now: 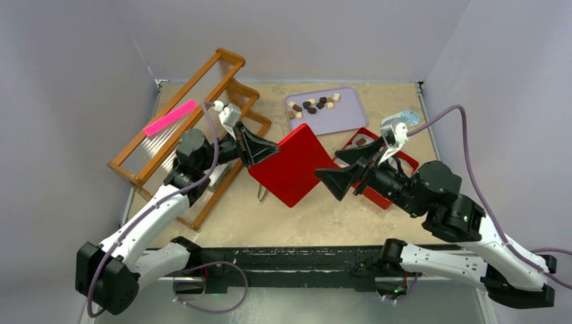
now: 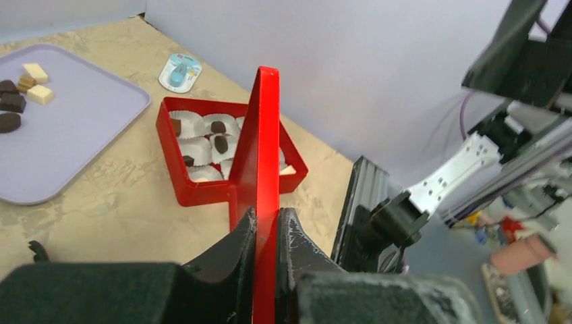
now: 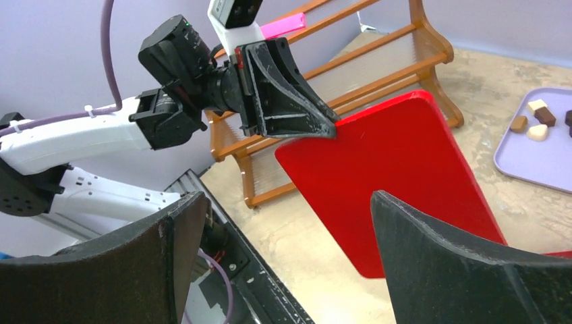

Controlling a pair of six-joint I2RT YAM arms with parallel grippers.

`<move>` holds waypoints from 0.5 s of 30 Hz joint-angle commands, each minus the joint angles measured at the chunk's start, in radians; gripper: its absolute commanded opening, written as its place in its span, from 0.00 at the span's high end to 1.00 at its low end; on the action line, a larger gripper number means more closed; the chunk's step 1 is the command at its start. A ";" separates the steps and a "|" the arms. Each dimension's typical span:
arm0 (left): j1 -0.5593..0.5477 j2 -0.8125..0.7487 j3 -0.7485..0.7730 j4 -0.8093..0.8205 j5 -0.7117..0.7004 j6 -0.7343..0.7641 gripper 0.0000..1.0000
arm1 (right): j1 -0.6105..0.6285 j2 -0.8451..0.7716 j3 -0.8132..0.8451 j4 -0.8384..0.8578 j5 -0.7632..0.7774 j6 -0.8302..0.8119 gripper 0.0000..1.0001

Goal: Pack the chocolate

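One red lid point(image 1: 291, 164), mid-frame, sits clamped in your left pincer point(image 2: 266, 226); your right pincer point(image 1: 326, 165) stands wide apart, holding nothing.

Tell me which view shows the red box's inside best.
The left wrist view: it looks into the red box, at white cups with dark chocolates, though the red lid hides a strip. Top external shows only edges beside the right arm; right wrist barely shows it.
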 commanded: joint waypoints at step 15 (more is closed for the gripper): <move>-0.117 0.267 0.083 0.479 -0.324 -0.637 1.00 | 0.002 0.037 -0.008 0.029 0.112 0.089 0.09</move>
